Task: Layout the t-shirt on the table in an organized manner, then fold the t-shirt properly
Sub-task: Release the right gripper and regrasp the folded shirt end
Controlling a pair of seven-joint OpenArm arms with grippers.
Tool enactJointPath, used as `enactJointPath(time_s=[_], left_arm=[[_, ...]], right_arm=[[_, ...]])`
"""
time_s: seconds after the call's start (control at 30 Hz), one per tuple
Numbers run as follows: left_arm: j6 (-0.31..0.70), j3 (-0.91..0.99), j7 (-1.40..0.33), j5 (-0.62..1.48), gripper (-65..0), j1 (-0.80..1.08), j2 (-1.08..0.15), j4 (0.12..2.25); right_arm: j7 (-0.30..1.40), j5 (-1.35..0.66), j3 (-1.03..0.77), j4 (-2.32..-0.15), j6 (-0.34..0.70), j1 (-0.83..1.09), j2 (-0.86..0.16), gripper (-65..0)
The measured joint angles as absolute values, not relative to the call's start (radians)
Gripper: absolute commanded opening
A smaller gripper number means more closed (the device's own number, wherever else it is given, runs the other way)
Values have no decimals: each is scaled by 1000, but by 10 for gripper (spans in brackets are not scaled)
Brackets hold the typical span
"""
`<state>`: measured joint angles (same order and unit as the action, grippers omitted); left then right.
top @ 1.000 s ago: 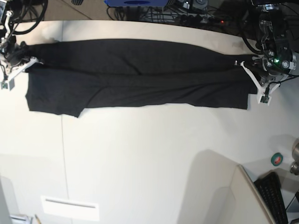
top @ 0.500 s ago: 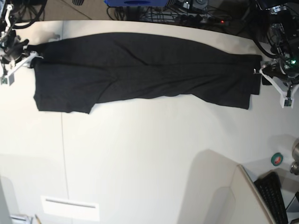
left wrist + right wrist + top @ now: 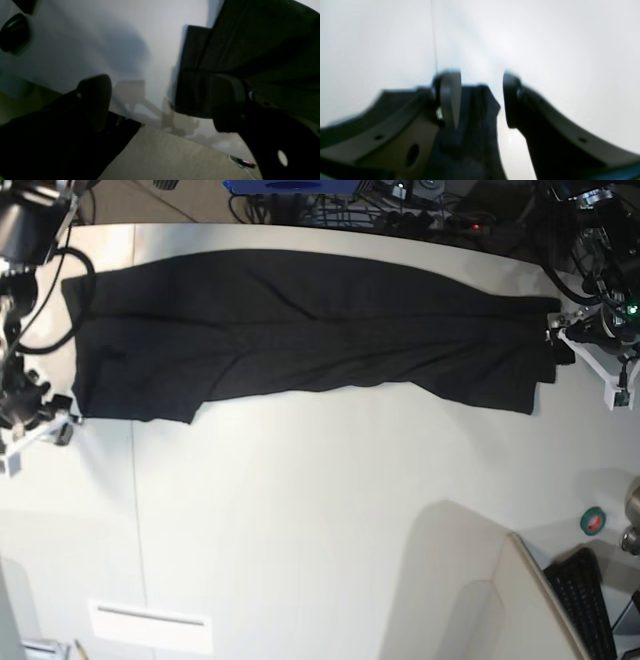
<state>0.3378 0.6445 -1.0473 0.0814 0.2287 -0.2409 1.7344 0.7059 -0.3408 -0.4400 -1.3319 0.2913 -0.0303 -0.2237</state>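
Note:
The black t-shirt (image 3: 300,330) lies flat as a long wide band across the far part of the table (image 3: 320,520), plain side up. My left gripper (image 3: 562,342) stands at the shirt's right end; in the left wrist view it is open (image 3: 160,100), with the shirt's corner (image 3: 197,62) lying on the table by one finger (image 3: 226,100). My right gripper (image 3: 55,428) hovers beside the shirt's near left corner. In the blurred right wrist view it is open (image 3: 480,100), a black cloth edge (image 3: 475,117) showing between the fingers (image 3: 448,100) with a gap on one side.
A small white plate (image 3: 150,625) lies at the near left, and a thin seam line (image 3: 135,510) runs across the table. A green tape roll (image 3: 593,521) and a keyboard (image 3: 590,600) sit at the near right. Cables (image 3: 400,205) crowd the far edge.
Both grippers have opened and let go of the shirt ends. The right arm has moved from the far left corner to the shirt's near left corner. The shirt lies about as wide as before.

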Motion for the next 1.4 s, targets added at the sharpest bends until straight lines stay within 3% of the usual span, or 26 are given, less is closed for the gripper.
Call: enactJointPath(time_s=[0.07, 0.17, 0.27, 0.63, 0.73, 0.8, 0.87, 1.1, 1.4], left_arm=[[337, 694, -1048, 75, -125, 228, -227, 1734], [336, 743, -1049, 74, -295, 232, -224, 1733], [336, 754, -1048, 68, -425, 236, -224, 1732], [337, 784, -1048, 75, -650, 234, -222, 1691], [337, 784, -1048, 76, -650, 236, -222, 1691], [337, 784, -1048, 76, -650, 235, -222, 1691], [337, 784, -1048, 76, -650, 236, -222, 1691], [337, 784, -1045, 75, -650, 235, -224, 1672], [337, 784, -1044, 76, -650, 229, -223, 1635]], right_arm=[[721, -337, -400, -1234, 294, -76, -236, -384], [687, -339, -363, -1126, 295, -127, -249, -384], [635, -343, -332, -1103, 294, -137, -255, -384], [572, -340, -303, -1009, 294, -143, -257, -392], [572, -340, -303, -1006, 294, -141, -257, -414], [572, -340, -303, -1006, 294, -140, -254, -509], [576, -340, -306, -1006, 294, -140, -251, -650], [595, -348, -350, -1204, 289, -30, -232, -650], [801, -341, -430, -1606, 293, 169, -134, -650]])
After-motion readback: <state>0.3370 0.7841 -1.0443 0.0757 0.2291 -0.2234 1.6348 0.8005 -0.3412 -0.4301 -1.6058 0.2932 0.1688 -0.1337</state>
